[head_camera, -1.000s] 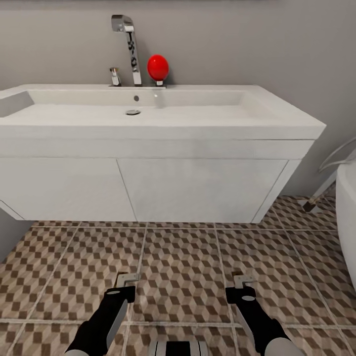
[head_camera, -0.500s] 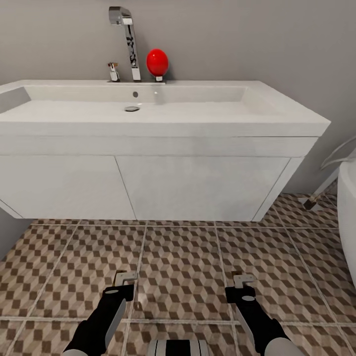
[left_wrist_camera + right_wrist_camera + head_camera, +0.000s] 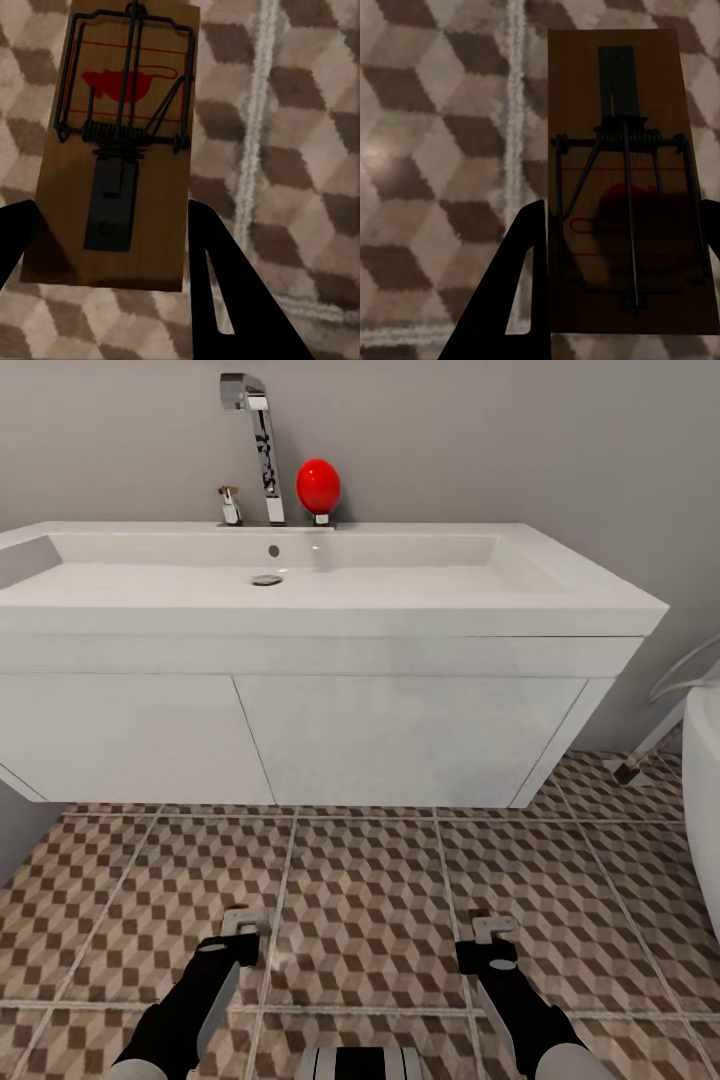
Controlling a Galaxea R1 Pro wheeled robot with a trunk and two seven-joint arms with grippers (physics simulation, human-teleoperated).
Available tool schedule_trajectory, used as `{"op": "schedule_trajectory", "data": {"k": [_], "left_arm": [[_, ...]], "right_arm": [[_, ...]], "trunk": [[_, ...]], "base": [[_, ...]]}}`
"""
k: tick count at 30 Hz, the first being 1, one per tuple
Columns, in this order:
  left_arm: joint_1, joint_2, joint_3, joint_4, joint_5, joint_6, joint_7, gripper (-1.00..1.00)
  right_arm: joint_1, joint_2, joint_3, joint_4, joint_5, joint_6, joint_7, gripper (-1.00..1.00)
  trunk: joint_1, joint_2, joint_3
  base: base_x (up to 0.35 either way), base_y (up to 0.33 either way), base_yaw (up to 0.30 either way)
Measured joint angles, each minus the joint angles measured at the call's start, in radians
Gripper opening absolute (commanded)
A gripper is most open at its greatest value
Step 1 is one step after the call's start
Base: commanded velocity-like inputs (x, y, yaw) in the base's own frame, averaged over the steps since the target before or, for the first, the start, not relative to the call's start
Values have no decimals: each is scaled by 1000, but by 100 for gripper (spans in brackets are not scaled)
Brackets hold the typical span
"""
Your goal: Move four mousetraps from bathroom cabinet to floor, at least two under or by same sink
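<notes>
Left gripper (image 3: 112,247) and right gripper (image 3: 619,262) each pinch a mousetrap (image 3: 124,142) (image 3: 622,180) low over the bathroom floor (image 3: 360,890) before the sink (image 3: 300,600); both still need setting down, the other two unaccounted for.

A home bathroom. A wide white basin (image 3: 300,575) sits on a white wall-hung vanity unit (image 3: 300,740) against a plain grey wall (image 3: 500,440), with a tall chrome tap (image 3: 255,445), a drain (image 3: 267,580) in the basin, and a red ball-shaped object (image 3: 318,487) on a small stand at the basin's back edge. Floor (image 3: 370,900) is large square tiles in a brown, beige and white cube pattern with pale grout, and at the right edge a curved white fixture (image 3: 705,800), possibly a tub, with a slim pipe or hose (image 3: 650,745) running down beside it.
</notes>
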Motion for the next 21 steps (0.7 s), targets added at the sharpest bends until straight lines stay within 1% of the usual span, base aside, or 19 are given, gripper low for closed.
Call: {"op": "schedule_trajectory", "data": {"k": [3, 6, 10, 21], "left_arm": [[-28, 8, 0, 46, 0, -4, -29, -100], [-37, 8, 0, 63, -1, -8, -38, -100], [-42, 6, 0, 72, -5, -21, -42, -100], [-44, 2, 0, 77, 0, -13, -40, -100]], "right_arm": [[0, 0, 0, 0, -1, -4, 0, -100], [0, 0, 0, 1, -1, -5, 0, -100], [0, 0, 0, 1, 0, -5, 0, -100], [0, 0, 0, 1, 0, -5, 0, -100]], "trunk": [[0, 0, 0], [0, 0, 0], [0, 0, 0], [0, 0, 0]], "base": [[0, 0, 0], [0, 0, 0], [0, 0, 0], [0, 0, 0]]}}
